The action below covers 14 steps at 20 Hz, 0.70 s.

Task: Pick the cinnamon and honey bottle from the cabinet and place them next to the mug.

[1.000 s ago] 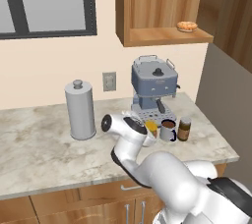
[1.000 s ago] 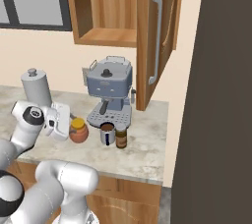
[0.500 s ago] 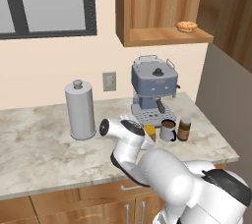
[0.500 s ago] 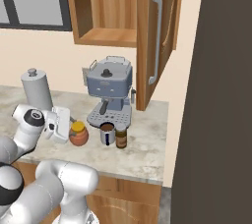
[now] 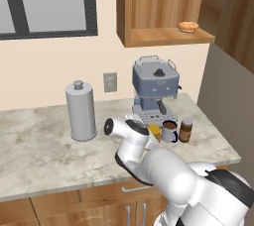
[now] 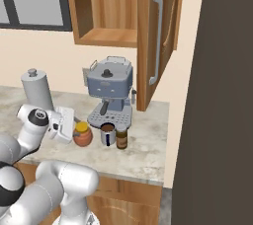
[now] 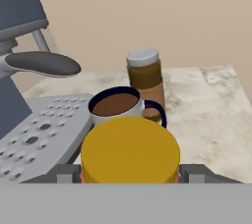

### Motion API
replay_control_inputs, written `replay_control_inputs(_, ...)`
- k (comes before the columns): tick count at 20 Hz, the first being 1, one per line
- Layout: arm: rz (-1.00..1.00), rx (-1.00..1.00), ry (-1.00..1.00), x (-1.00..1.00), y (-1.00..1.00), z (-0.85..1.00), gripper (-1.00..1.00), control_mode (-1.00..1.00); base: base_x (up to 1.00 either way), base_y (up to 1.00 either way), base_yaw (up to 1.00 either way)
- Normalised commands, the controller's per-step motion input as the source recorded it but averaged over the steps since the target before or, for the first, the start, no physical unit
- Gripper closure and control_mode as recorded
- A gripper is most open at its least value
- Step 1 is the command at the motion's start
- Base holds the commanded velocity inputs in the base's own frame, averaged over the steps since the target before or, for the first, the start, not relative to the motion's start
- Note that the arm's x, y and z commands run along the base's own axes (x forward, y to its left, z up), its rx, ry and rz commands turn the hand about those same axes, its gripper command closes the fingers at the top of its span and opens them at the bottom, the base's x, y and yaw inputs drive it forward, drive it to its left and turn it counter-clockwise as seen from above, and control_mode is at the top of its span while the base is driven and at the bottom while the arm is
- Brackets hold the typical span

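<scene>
The honey bottle [image 7: 129, 152], an orange jar with a yellow lid, sits low between my gripper [image 7: 129, 175] fingers, and the gripper is shut on it. From the right base view the honey bottle [image 6: 82, 135] is at counter level just left of the mug [image 6: 107, 133]. The mug [image 7: 118, 105] is light grey with a dark blue handle. On the mug's other side stands the cinnamon [image 7: 145, 83], upright. The left base view lines up the honey bottle [image 5: 155, 131], mug [image 5: 169, 132] and cinnamon [image 5: 186, 130] in front of the coffee machine. The cabinet [image 5: 163, 35] hangs above.
A blue-grey coffee machine [image 6: 109, 88] stands right behind the mug, its drip tray [image 7: 39, 134] close to the jar. A tall grey canister [image 5: 81, 111] stands to the left. A round pastry [image 5: 188, 26] lies on the cabinet shelf. The open cabinet door [image 6: 155, 36] hangs above the counter's right end.
My gripper has carried the honey bottle a little to the right toward the mug and slightly lower. Mug and cinnamon have stayed put.
</scene>
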Motion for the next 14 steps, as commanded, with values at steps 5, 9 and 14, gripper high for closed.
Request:
replay_control_inputs(5, 0.0, 0.0, 0.0, 0.01, -0.2, 0.0, 1.0, -1.0, 0.0, 0.0, 0.0)
replay_control_inputs(9, 0.0, 0.0, 0.0, 0.06, -0.01, 0.0, 1.0, -1.0, 0.0, 0.0, 0.0)
replay_control_inputs(14, 0.0, 0.0, 0.0, 0.07, 0.0, -0.08, 1.0, -1.0, 0.0, 0.0, 0.0)
